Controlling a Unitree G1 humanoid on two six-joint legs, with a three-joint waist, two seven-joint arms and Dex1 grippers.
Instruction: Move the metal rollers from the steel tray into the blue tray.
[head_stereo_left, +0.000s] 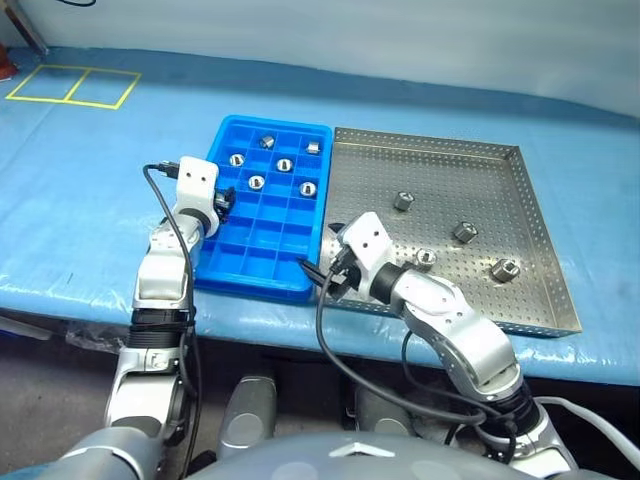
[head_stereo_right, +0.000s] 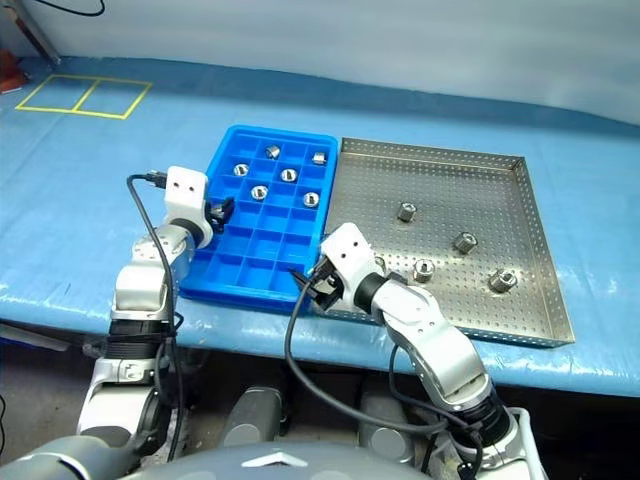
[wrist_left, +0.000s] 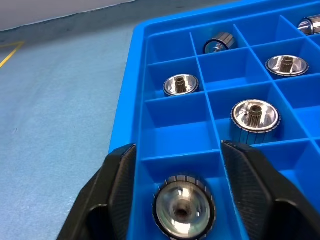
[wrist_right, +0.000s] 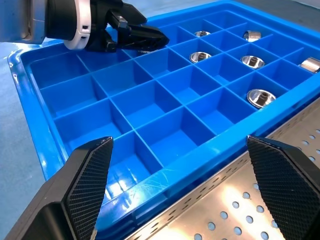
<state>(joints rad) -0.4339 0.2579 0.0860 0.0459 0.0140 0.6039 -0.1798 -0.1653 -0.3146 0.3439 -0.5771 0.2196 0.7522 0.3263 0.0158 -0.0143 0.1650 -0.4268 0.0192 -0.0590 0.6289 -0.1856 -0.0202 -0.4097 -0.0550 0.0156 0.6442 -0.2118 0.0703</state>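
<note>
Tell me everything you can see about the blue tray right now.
The blue tray is bright blue, glossy plastic, rectangular, divided by thin walls into a grid of small square compartments. It lies flat on the blue table cover, its long side against the steel tray. Seven metal rollers sit in it, one per compartment, mostly toward the far end; the near rows are empty. The left claw stands open around one roller by the tray's left edge.
</note>
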